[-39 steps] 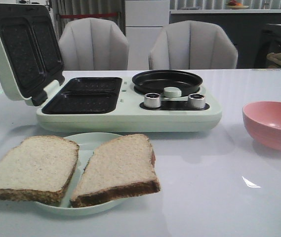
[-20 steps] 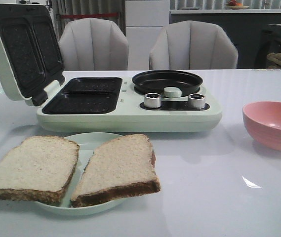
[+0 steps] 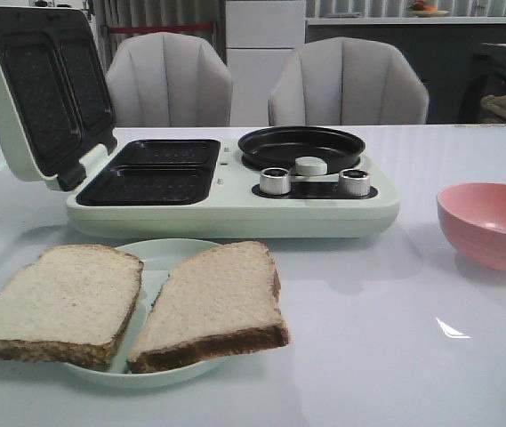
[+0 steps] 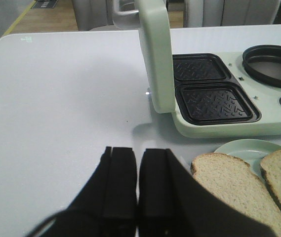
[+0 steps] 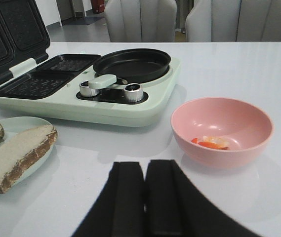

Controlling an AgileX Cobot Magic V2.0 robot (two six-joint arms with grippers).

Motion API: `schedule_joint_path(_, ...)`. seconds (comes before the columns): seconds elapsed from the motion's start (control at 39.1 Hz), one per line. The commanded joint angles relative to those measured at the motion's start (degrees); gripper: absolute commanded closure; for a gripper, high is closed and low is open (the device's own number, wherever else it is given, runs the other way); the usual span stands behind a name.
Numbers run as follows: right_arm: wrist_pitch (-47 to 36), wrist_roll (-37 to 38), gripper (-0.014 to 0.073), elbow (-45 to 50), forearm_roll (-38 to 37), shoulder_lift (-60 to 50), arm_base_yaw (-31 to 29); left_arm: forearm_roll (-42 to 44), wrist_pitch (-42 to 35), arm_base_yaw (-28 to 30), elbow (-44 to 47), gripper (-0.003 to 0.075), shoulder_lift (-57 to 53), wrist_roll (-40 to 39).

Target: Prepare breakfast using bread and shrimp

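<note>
Nearest to us, both grippers rest low over the table with nothing between the fingers. In the left wrist view the left gripper [image 4: 138, 182] has its fingers slightly apart; in the right wrist view the right gripper [image 5: 144, 197] is slightly open the same way. Neither shows in the front view.

Just beyond, at about 7 o'clock on the table in the front view, a plate [image 3: 159, 252] carries the bread — the left slice [image 3: 61, 298] and the right slice [image 3: 217, 298], lying flat side by side and overhanging the rim. Both appear untoasted and untouched.

At about 3 o'clock sits the bowl [image 3: 493, 222]. The front view does not show inside it; the right wrist view shows the shrimp [image 5: 210, 142] lying at the bottom, a few small orange-pink pieces.

Farther back, near 12 o'clock, stands the breakfast maker [image 3: 235, 209]. Its lid [image 3: 35, 89] is raised at the left, exposing two empty grill plates [image 3: 150, 173]. The pan [image 3: 301, 147] at its right is also empty.

We judge the task at its start: the appliance is open and ready, but no food is loaded. Remaining — bread to the grill plates, shrimp to the pan, and likely closing the lid.
</note>
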Motion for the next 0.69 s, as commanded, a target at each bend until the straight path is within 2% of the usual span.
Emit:
schedule_joint_path(0.0,-4.2,-0.3,0.0454,-1.5,0.2,0.7,0.1,0.2,-2.0,-0.4,-1.9,0.0608,0.7,-0.1)
schedule_joint_path(0.28,-4.2,-0.3,0.0454,-1.5,0.2,0.7,0.1,1.6,-0.3,-0.4,-1.9,0.0607,0.7,-0.1)
schedule_joint_path(0.41,-4.2,-0.3,0.0454,-1.5,0.2,0.7,0.1,2.2,-0.6,-0.4,-1.9,0.0574,0.7,0.7)
schedule_joint_path(0.49,-4.2,-0.3,0.0454,-1.5,0.2,0.7,0.1,2.2,-0.6,-0.4,-1.9,0.0502,0.7,4.9)
schedule_joint_path(0.67,-4.2,-0.3,0.0454,-1.5,0.2,0.7,0.1,2.3,0.0,-4.0,-1.9,0.0207,0.7,9.5)
